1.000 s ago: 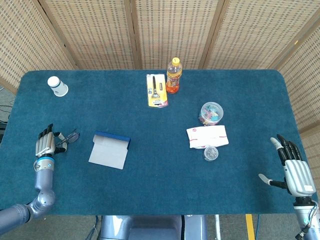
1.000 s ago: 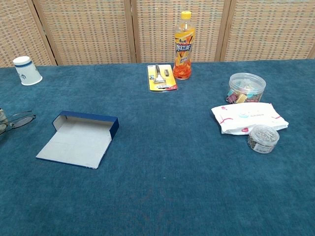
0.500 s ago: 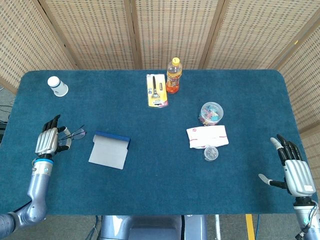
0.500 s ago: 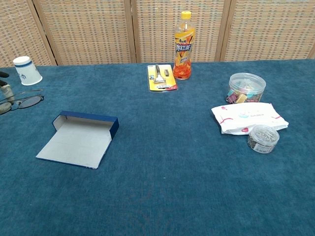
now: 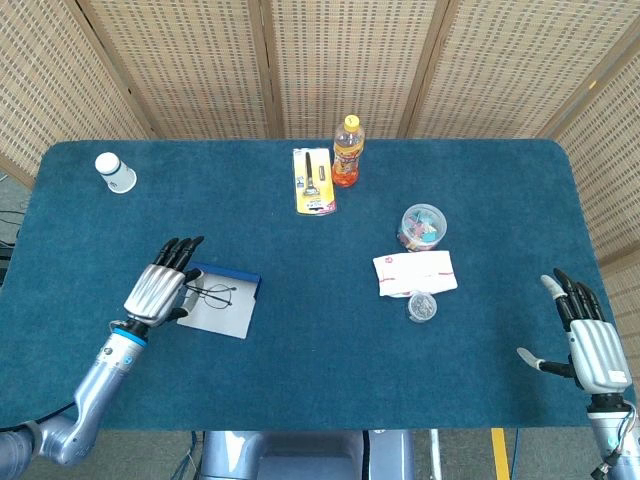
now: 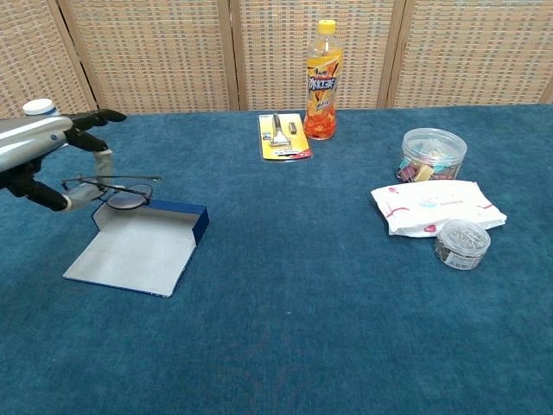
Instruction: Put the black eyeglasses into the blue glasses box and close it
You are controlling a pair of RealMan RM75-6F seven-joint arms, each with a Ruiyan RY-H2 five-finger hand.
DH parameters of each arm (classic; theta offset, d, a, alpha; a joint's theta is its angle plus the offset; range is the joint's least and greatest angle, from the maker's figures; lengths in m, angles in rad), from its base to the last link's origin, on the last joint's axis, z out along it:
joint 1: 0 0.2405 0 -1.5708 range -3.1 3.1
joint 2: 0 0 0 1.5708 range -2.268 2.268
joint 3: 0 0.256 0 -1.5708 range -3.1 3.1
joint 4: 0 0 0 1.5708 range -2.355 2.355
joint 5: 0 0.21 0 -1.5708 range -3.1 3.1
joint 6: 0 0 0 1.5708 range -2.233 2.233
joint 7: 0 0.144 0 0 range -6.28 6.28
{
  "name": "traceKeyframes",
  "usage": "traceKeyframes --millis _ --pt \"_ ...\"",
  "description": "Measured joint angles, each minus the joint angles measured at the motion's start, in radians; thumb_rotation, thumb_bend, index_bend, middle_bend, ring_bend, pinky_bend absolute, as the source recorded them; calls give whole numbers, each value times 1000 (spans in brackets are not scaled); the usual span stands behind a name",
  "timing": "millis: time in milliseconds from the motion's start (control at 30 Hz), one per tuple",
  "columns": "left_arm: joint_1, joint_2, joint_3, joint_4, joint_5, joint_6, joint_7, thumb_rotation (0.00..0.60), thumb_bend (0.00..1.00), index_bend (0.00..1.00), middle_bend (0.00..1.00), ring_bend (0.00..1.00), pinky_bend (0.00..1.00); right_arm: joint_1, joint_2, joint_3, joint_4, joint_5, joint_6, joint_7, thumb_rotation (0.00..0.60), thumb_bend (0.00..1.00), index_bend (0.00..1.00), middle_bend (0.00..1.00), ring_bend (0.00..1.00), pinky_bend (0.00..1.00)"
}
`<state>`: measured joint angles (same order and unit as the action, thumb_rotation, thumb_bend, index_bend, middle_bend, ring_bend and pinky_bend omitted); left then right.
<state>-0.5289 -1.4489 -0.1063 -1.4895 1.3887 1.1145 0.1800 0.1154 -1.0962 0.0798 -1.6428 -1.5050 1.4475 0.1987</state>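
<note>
The blue glasses box lies open on the table's left part, its pale lid flap spread toward me. My left hand hovers over the box's left end and pinches the black eyeglasses, which hang in the air above the box. At the table's near right corner my right hand is open with fingers spread and holds nothing; the chest view does not show it.
An orange drink bottle and a yellow blister pack stand at the back centre. A white paper cup is back left. On the right sit a clip jar, a tissue pack and a small round tin.
My left hand has lifted the eyeglasses from the table's left edge and carried them right, over the open box. The right hand has not moved.
</note>
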Motion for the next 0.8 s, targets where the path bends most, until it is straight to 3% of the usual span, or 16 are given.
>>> traceKeyframes --millis 800 --pt "-50 -139 35 220 -3 -89 -6 600 499 627 0 0 0 3 3 -1 -2 2 -8 6 600 0 0 0 0 0"
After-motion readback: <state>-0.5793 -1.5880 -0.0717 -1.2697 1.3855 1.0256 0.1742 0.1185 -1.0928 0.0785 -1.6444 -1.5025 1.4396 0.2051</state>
